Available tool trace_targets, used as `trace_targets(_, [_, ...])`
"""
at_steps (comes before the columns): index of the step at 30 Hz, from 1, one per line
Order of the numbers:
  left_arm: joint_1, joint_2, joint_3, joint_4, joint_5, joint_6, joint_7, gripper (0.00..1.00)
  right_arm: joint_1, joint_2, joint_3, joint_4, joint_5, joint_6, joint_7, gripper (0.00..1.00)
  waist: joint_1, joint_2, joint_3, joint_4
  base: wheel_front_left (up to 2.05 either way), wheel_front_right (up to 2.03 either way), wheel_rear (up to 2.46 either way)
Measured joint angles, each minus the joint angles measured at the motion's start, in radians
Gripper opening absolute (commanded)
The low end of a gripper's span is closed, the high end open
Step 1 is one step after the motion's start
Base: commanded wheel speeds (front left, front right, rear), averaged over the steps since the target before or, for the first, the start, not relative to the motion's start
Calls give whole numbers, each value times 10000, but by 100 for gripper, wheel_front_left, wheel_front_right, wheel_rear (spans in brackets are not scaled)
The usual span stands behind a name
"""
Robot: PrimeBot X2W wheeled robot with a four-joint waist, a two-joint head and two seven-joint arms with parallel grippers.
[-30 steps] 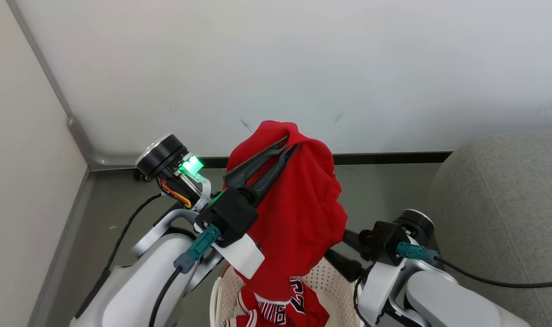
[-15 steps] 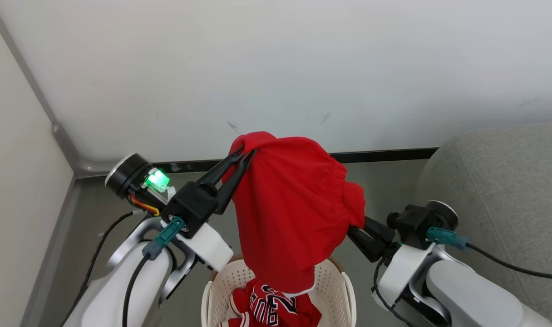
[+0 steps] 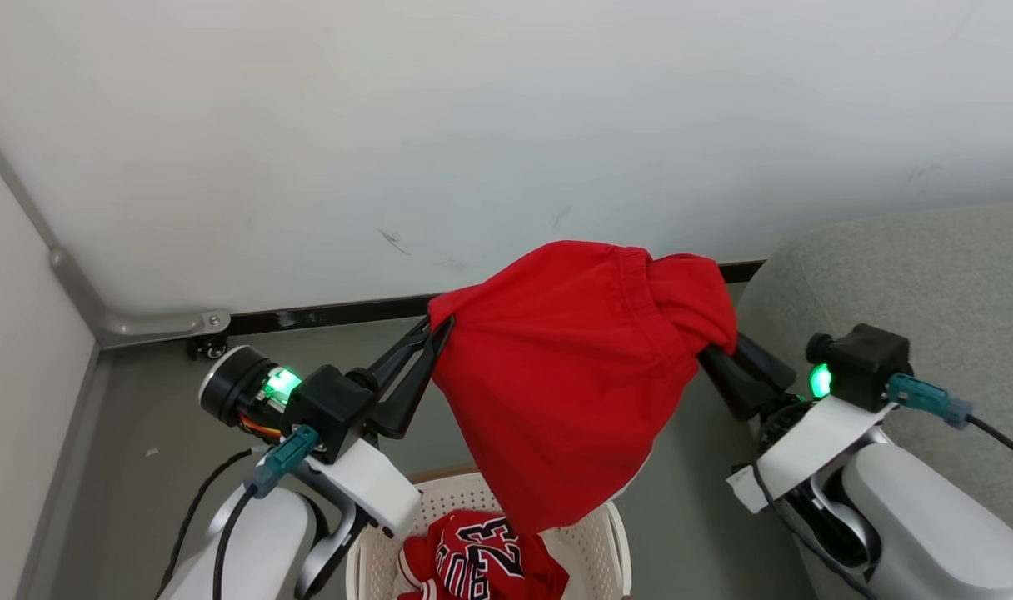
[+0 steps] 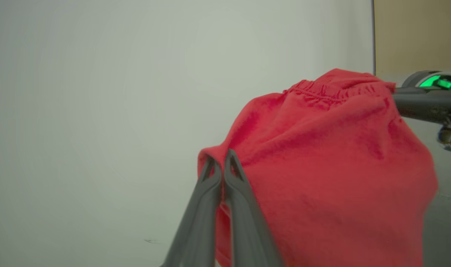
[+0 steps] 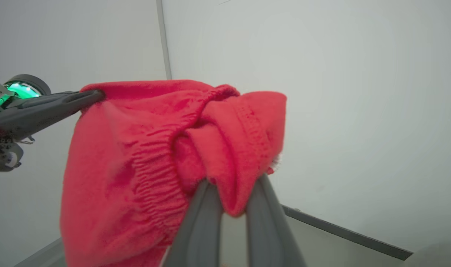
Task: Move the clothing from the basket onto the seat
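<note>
- Hung in the air between both tools, above the basket [image 3: 615, 542]: plain red garment [image 3: 565, 392], spread wide, lower hem dangling over the rim.
- Pinched narrow on its left corner: left tool [image 3: 438, 327]. Closed around a bunched fold at its right end: right tool [image 3: 711, 354].
- Crumpled on the basket's floor: "23" jersey [image 3: 477, 562].
- Just right of the right tool: rounded edge of the grey seat [image 3: 890, 275]. Open floor [image 3: 182, 358] to the left, white wall [image 3: 473, 125] close behind.
- A second ago: bunched in a peak on the left tool, right tool lower beside the basket. Stretched sideways now, nearer the seat, with the camera turned too.
</note>
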Motion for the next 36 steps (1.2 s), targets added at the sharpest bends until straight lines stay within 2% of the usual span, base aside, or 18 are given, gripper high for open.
trace_targets(1, [34,-44,0,4,-65,-2,0,24,58,-8,-140,-10,2,0,0,0,0,0,3,-37,0,0,0])
trace_targets(2, [71,-84,-2,2,-161,-8,-4,46,121,-15,-270,-35,10,0,0,0,1,0,6,-73,0,0,0])
trace_targets(3, [115,-121,-13,0,-297,-17,-12,78,170,-23,-401,-58,17,0,0,0,0,0,11,-108,0,0,0])
trace_targets(4, [168,-167,-27,-2,-426,-44,-12,100,201,-27,-537,-86,21,0,0,0,0,0,16,-140,0,0,0])
trace_targets(15, [243,-174,-182,-73,-903,-178,-121,100,549,-360,-1519,-416,-42,0,0,0,0,0,89,-438,0,0,0])
trace_targets(22, [391,27,-982,-282,-876,-267,-188,100,901,-522,-2023,-566,-161,0,0,0,0,0,132,-655,0,0,0])
trace_targets(36, [702,23,-2173,-612,-1175,-268,-261,100,1569,-677,-2780,-759,-399,0,0,0,0,0,148,-1101,0,0,0])
